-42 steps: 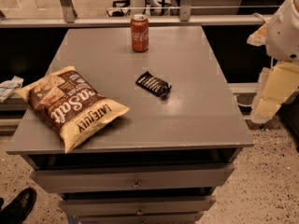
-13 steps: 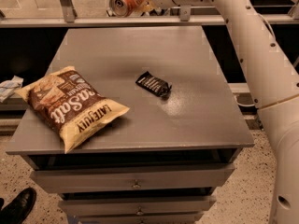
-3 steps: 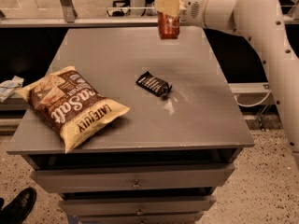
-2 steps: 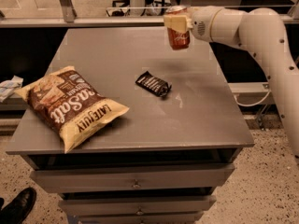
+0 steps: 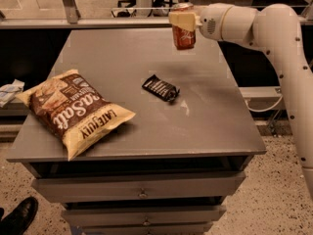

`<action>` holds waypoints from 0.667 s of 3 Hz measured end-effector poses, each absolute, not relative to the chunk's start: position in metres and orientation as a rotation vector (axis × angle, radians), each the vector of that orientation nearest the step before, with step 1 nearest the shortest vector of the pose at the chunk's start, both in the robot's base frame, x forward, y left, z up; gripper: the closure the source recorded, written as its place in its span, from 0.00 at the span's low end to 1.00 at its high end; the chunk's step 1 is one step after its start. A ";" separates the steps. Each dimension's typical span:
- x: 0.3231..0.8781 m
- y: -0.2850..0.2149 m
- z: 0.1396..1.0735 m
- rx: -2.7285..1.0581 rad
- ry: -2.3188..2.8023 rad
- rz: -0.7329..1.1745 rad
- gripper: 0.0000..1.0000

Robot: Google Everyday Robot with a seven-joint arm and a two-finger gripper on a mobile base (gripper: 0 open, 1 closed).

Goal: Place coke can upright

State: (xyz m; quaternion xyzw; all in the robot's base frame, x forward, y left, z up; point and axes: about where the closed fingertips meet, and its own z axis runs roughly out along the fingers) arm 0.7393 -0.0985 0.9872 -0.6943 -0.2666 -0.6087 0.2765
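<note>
The coke can is a small red can with a silver top. It is upright, held in the air over the far right part of the grey table. My gripper comes in from the right on the white arm and is shut on the can's upper half, its cream fingers wrapped around it. The can's bottom hangs above the tabletop.
A black snack wrapper lies flat near the table's middle. A large brown and yellow chip bag lies at the front left. Drawers are below the tabletop. A black shoe is on the floor at bottom left.
My gripper has carried the can from the far middle toward the right and up off the tabletop. The wrapper and chip bag have not moved.
</note>
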 end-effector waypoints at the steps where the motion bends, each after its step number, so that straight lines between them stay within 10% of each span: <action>1: 0.733 -0.110 0.987 -1.812 -0.838 -1.675 1.00; 2: 0.725 -0.132 0.976 -1.745 -1.045 -1.745 1.00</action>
